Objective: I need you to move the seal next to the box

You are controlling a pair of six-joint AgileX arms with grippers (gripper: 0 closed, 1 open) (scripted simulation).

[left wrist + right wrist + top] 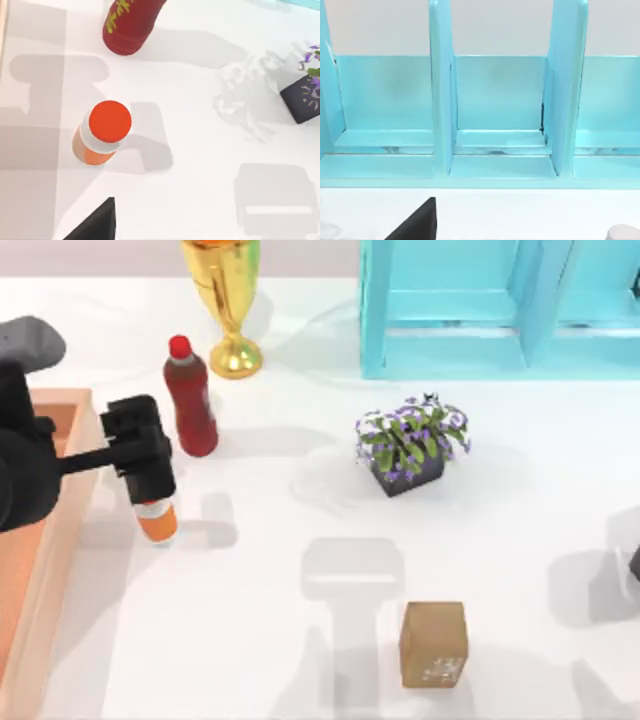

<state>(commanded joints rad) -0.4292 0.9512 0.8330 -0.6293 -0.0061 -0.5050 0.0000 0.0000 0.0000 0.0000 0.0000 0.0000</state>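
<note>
While the left gripper (150,475) hangs over the table (260,640) at the left side, just right of the box's wall, several things crowd around it. Directly under its tip stands a small orange-capped bottle (157,523); the left wrist view looks straight down on that bottle's red-orange cap (110,121). At about one o'clock from the gripper, close by, a dark red bottle (190,398) stands upright, and beyond it at twelve o'clock a gold trophy (228,300) rises near the table's far edge. A dark flowerpot with purple blooms (412,445) sits near the table's middle, at three o'clock from the gripper, and a turquoise shelf unit (500,305) fills the far right; the right wrist view faces its open compartments (497,100).

I cannot tell whether the left gripper's fingers are spread or pressed together.

The box (65,530), pale wood with a salmon-orange inside, lies along the left edge, partly under the left arm. The seal (433,643), a tan-brown block with whitish marks on its near face, rests on the near part of the table, well apart from the box and at roughly four o'clock from the left gripper, with open tabletop between them. Only a dark sliver of the right arm (634,562) shows at the right edge.
</note>
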